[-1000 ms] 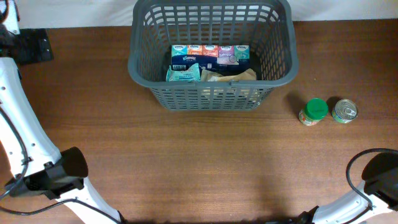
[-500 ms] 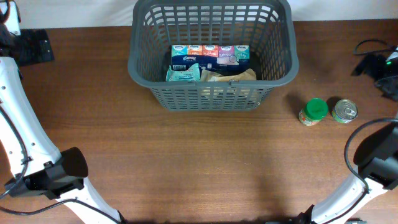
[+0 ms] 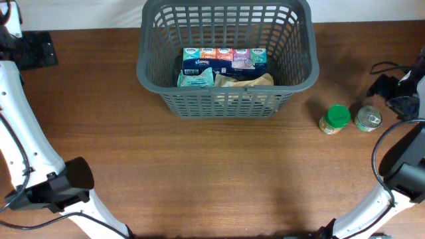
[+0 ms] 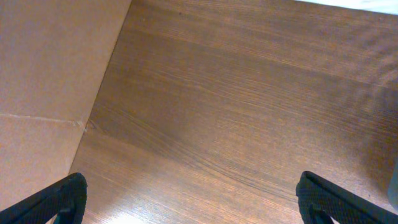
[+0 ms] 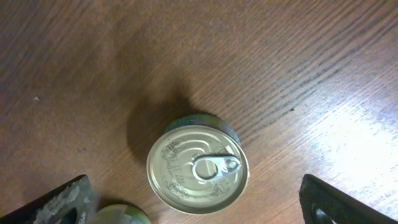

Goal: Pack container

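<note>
The dark grey basket point(image 3: 226, 16) stands at the back middle of the table, holding a row of small tissue packs point(image 3: 224, 58) and some bags. A metal tin can point(image 3: 368, 119) with a pull tab and a green-lidded jar point(image 3: 336, 117) stand right of it. My right gripper point(image 3: 393, 93) is open just above and beyond the can; in the right wrist view the can point(image 5: 198, 168) lies between its spread fingers point(image 5: 202, 208), and the jar lid point(image 5: 121, 215) peeks in at the bottom. My left gripper point(image 4: 193, 199) is open and empty over bare wood; overhead it sits at the far left point(image 3: 30, 50).
The wooden table point(image 3: 212, 179) stretches in front of the basket. A cardboard-coloured surface point(image 4: 43, 81) borders the table's left edge in the left wrist view. A black cable point(image 3: 382, 169) loops by the right arm's base.
My right gripper has come into view at the right edge and moved down toward the tin can. The left arm and the basket have not moved.
</note>
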